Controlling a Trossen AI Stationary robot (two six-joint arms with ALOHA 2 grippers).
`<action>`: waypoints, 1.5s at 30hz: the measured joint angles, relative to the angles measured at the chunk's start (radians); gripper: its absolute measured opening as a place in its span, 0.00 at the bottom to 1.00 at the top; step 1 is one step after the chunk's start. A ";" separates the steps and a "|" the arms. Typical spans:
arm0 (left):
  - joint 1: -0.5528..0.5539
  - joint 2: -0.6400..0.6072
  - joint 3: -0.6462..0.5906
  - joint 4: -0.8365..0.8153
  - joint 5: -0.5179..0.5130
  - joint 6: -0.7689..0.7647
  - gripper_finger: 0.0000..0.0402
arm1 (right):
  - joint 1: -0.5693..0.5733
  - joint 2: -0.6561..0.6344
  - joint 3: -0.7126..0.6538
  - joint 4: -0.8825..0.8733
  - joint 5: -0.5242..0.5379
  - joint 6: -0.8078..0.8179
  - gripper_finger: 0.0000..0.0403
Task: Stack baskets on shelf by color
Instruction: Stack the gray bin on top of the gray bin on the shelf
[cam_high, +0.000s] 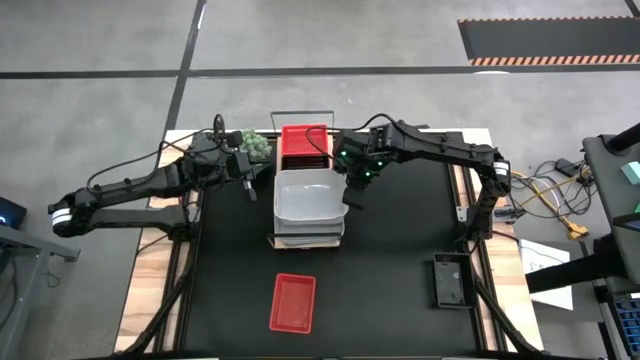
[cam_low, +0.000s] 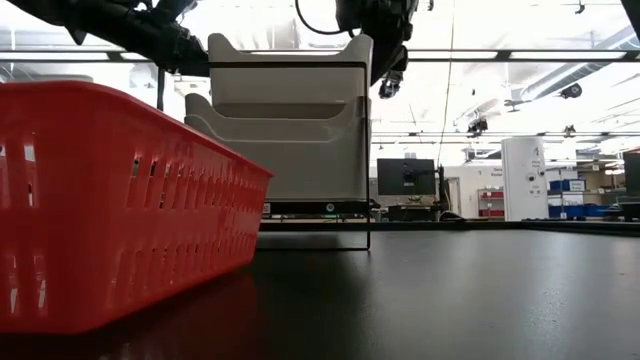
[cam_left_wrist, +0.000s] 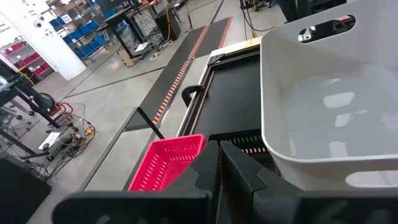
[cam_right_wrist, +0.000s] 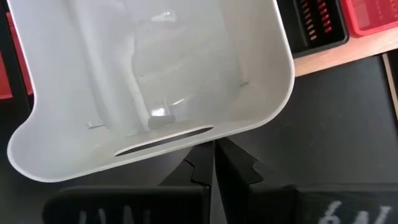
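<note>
A stack of white baskets sits on the light-wood shelf, two tiers showing in the low view. Behind it on the shelf is a red basket with a black basket next to it. Another red basket lies on the table near the front edge and fills the low view's left. My left gripper hangs shut beside the white stack's left side. My right gripper is shut just off the stack's right rim.
A green ball-shaped plant stands at the shelf's far left corner. A black basket-like object lies on the table's right near side. The shelf's thin wire frame stands at its end. The black tabletop lies open right of the shelf.
</note>
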 joint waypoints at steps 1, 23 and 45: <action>0.000 0.000 0.000 0.000 0.000 0.000 0.00 | 0.000 0.000 0.000 0.000 0.000 -0.004 0.02; 0.000 0.000 -0.003 0.000 0.000 0.024 0.00 | -0.017 0.000 -0.001 -0.081 0.149 -0.072 0.02; 0.000 0.000 -0.053 0.002 0.042 0.105 0.00 | -0.039 0.001 -0.001 0.076 0.125 -0.185 0.02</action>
